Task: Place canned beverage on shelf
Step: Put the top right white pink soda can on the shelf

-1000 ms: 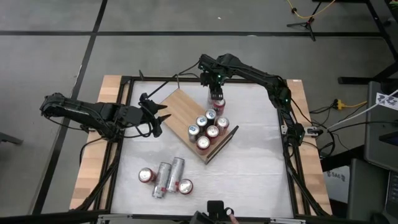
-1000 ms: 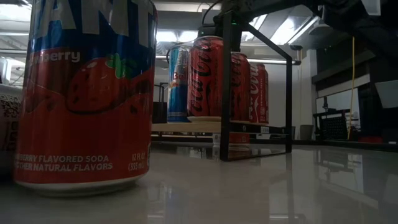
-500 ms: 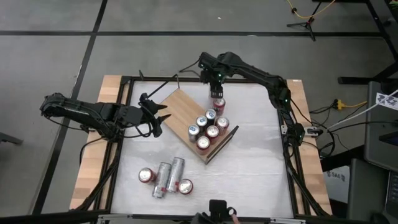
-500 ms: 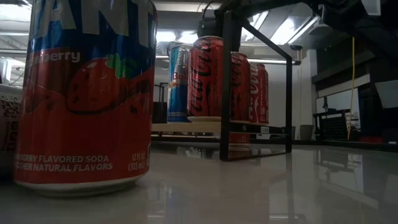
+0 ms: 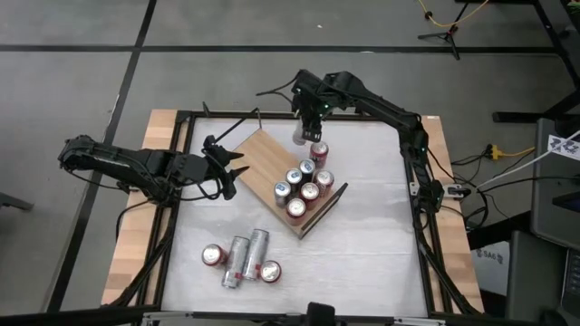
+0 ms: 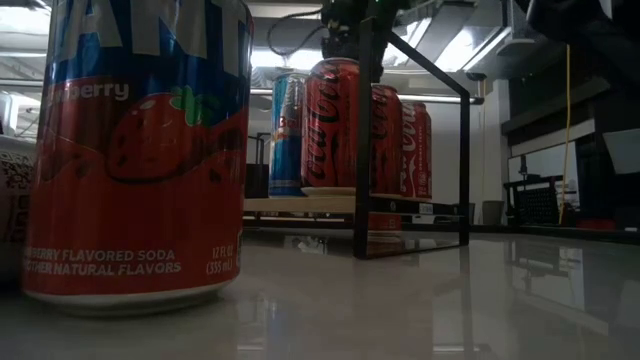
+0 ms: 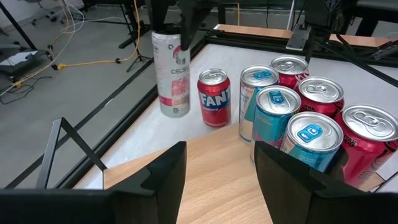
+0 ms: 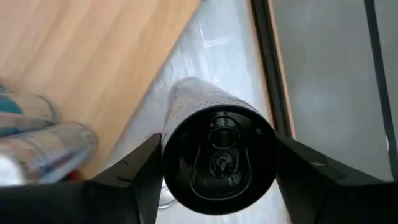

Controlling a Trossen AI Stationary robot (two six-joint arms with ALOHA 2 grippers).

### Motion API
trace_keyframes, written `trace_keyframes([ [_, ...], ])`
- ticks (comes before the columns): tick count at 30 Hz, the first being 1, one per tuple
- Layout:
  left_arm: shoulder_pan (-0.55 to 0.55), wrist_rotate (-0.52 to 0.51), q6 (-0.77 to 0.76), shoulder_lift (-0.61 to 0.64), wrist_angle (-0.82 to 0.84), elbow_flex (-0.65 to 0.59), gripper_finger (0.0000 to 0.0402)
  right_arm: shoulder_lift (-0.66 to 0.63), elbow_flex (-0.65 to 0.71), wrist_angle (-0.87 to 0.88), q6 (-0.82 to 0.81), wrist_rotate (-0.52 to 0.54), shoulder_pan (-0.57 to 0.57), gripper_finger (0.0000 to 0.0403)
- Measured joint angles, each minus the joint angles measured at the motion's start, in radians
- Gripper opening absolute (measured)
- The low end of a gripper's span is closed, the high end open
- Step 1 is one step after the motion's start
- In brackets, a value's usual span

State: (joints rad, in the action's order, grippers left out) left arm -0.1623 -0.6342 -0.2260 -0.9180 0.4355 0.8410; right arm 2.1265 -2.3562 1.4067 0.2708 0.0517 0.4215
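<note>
1. Since a second ago, my right gripper (image 5: pixel 303 120) has risen almost straight up, lifting a tall white-and-pink can (image 7: pixel 171 74) just beyond the board's far edge; its fingers (image 8: pixel 140 168) are clamped on that can.
2. That can hangs upright just beyond the shelf (image 5: pixel 263 158), beside a red soda can (image 7: pixel 214 98) standing at the far corner.
3. On the shelf, a wooden board turned diagonally on the white tabletop (image 5: pixel 381 235), a cluster of upright cans (image 5: pixel 302 188) fills the right end, by the black wire rail (image 6: pixel 362 140).
4. My left gripper (image 5: pixel 228 168) waits at the board's left end, fingers slightly apart and holding nothing.
5. Four more cans (image 5: pixel 241 256) wait at the near left.
6. The low view shows the dim room behind; a big strawberry soda can (image 6: pixel 135 150) fills its foreground.
</note>
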Motion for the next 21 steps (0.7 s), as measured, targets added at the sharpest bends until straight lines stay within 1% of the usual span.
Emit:
trace_keyframes([
  [5, 0.000, 0.000, 0.000, 0.000, 0.000, 0.000, 0.0181, -0.001, 0.000, -0.013, -0.042, -0.001, -0.029, 0.0240],
  [13, 0.000, 0.000, 0.000, 0.000, 0.000, 0.000, 0.0181, -0.002, 0.000, -0.023, -0.043, 0.002, -0.068, 0.0239],
  [21, 0.000, 0.000, -0.001, 0.000, 0.000, 0.000, 0.0181, -0.017, 0.001, -0.018, -0.061, 0.008, -0.075, 0.0239],
])
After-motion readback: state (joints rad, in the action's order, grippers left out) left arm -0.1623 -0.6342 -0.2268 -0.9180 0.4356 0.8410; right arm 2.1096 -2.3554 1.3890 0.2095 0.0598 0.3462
